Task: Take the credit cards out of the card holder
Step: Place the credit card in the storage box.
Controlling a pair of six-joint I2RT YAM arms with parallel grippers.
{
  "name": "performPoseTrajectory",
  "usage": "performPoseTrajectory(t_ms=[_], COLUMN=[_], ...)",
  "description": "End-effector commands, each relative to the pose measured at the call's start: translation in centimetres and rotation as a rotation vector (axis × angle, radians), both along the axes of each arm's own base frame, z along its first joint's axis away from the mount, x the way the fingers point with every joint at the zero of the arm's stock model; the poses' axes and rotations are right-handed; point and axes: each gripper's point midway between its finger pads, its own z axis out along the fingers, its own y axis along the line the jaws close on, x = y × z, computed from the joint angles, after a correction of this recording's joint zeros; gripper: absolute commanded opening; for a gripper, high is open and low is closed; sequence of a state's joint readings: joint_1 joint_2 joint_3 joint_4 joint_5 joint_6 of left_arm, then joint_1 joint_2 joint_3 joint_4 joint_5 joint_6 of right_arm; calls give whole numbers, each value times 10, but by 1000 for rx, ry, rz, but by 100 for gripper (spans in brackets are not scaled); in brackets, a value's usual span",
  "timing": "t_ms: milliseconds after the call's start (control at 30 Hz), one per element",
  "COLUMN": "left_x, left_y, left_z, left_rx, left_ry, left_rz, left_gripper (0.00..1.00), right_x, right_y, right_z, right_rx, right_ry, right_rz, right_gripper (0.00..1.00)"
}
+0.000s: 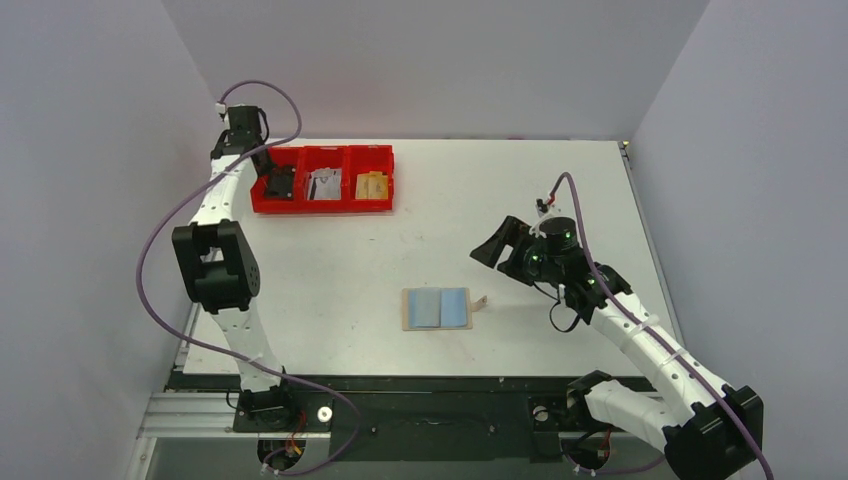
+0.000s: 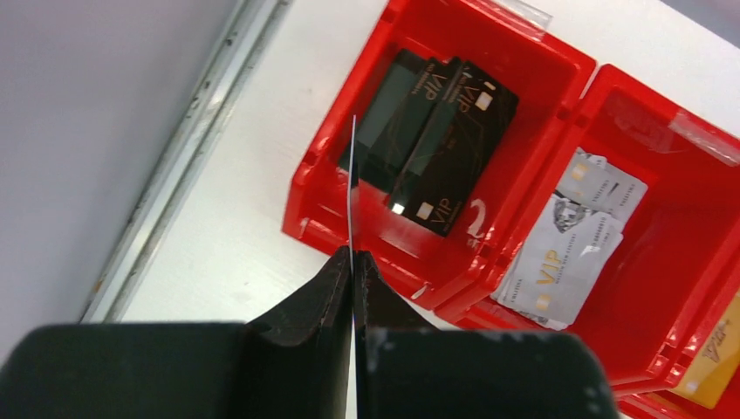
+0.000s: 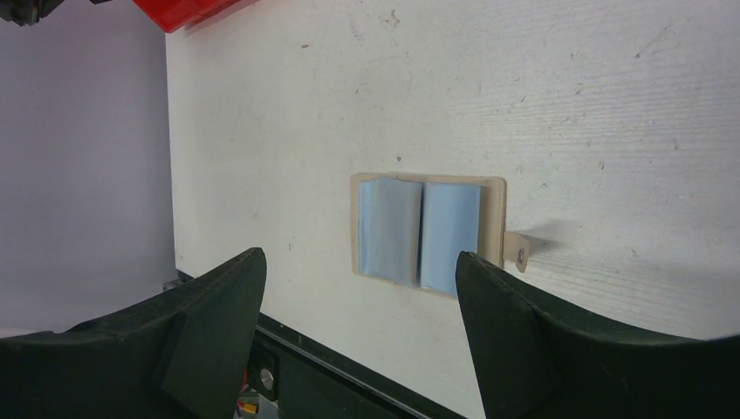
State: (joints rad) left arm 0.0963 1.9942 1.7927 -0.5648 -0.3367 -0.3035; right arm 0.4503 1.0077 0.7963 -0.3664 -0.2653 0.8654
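L pincer (image 2: 352, 257): clenched on card (image 2: 352, 179) edge, over red tray (image 2: 301, 188) bin w/ dark cards (image 2: 441, 148).
R pincer (image 3: 359, 255): released, hung nr card holder (image 3: 496, 218), flat on bench (image 1: 560, 190).
Handling: card prob. thin, stiff, slick; pinch exposed edge.

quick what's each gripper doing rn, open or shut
left gripper: shut on a card, seen edge-on
right gripper: open, holding nothing

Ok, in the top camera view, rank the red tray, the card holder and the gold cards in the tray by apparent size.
Largest: red tray.
Middle: card holder, lying open.
Smallest: gold cards, in the tray's right compartment.
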Motion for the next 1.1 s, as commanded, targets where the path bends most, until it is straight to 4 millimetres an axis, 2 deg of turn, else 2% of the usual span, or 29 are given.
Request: performPoseTrajectory(t_ms=[0, 33, 67, 100, 133, 233, 567, 600, 633, 700, 767, 1067], left_x=[37, 42, 45, 48, 50, 57, 71, 72, 72, 72, 72, 68], left_y=[-16, -17, -20, -20, -22, -23, -31, -31, -32, -33, -34, -28], left_z=[10, 13, 3, 5, -4, -15, -41, -39, -40, -36, -29, 21], left_rx=[-75, -81, -92, -93, -103, -112, -148, -149, -153, -157, -159, -131], left_ry=[-88, -98, -81, -88, -72, -59, -13, -16, -10, -18, -31, -103], left_rz=[-103, -111, -121, -124, -128, -135, -170, -173, -178, -180, -184, -156], left_gripper=[0, 0, 0, 0, 0, 0, 0, 2, 13, 29, 34, 44], right_x=[2, 2, 2, 1, 0, -1, -5, -6, -6, -6, -6, -6], right_y=[-6, -7, -7, -8, -9, -12, -17, -17, -18, -18, -18, -18], right_z=[11, 12, 13, 15, 16, 16, 14, 14, 13, 13, 12, 11], right_rx=[-22, -25, -26, -26, -25, -28, -46, -46, -46, -46, -45, -50], right_ry=[-37, -37, -38, -41, -45, -43, -29, -29, -27, -24, -23, -24], right_rz=[-11, -13, -14, -16, -19, -29, -45, -47, -49, -49, -49, -55], right_gripper=[75, 75, 75, 75, 75, 75, 75, 75, 75, 76, 76, 76])
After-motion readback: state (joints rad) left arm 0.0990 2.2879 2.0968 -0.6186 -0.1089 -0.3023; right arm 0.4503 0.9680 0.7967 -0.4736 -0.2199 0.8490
